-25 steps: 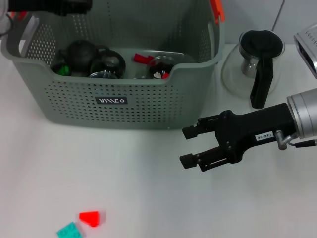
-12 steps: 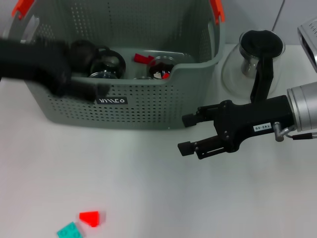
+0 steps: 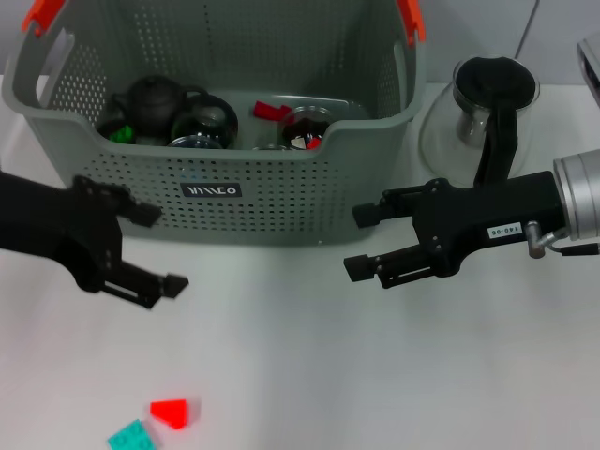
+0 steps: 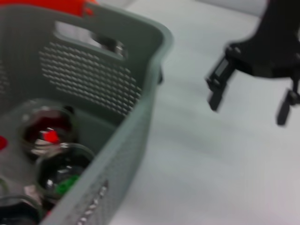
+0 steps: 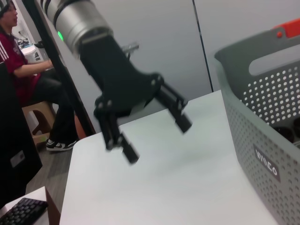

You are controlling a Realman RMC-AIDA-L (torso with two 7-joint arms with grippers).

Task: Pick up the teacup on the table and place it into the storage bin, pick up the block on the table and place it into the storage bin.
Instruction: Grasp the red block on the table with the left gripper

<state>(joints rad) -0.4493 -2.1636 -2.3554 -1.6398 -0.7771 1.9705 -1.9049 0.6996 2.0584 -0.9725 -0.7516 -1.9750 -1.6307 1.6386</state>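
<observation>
With its fingers spread wide and empty, the left gripper (image 3: 155, 248) hangs nearer the red block (image 3: 171, 412) lying below it than the likewise open right gripper (image 3: 361, 242).

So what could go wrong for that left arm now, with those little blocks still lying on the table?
The red block and teal block lie close together, so the open left gripper might nudge or grab both. The grey-green perforated storage bin stands close behind it, so lifting could clip its wall. The open right gripper hovers nearby.
</observation>
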